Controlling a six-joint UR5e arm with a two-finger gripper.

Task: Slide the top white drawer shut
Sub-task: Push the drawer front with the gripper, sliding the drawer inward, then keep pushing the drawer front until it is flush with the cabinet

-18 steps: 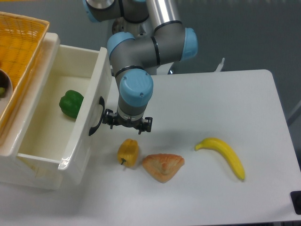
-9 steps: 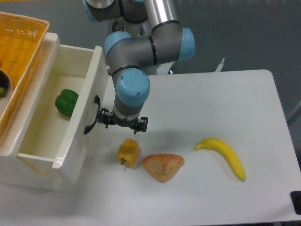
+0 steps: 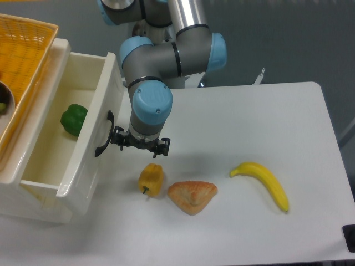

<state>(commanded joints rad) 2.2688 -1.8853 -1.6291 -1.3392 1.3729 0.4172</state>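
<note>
White glossy plastic fills the left of the fixed camera's only view: the top white drawer (image 3: 91, 136), deep and open-topped with a black arched handle (image 3: 104, 134) on its front panel, stands partly pulled out of its cabinet at the table's left edge. Its front now sits further left than a second ago, and further again than half a second ago, so less of its inside shows. A green bell pepper (image 3: 73, 119) lies on the drawer floor and has shifted left with it.

The grey-and-blue arm's two-finger gripper (image 3: 140, 146) points down just right of the drawer front, close beside the handle; it too has moved left across the three pictures. Whether its left fingertip touches the handle cannot be told. Its short black fingers are spread wide apart with nothing between them.

On the white table (image 3: 266, 122) the yellow bell pepper (image 3: 151, 179), the orange-brown triangular pastry (image 3: 192, 195) and the yellow banana (image 3: 264, 182) lie where they did before. A yellow wicker basket (image 3: 22, 61) rests on the cabinet top at upper left.
</note>
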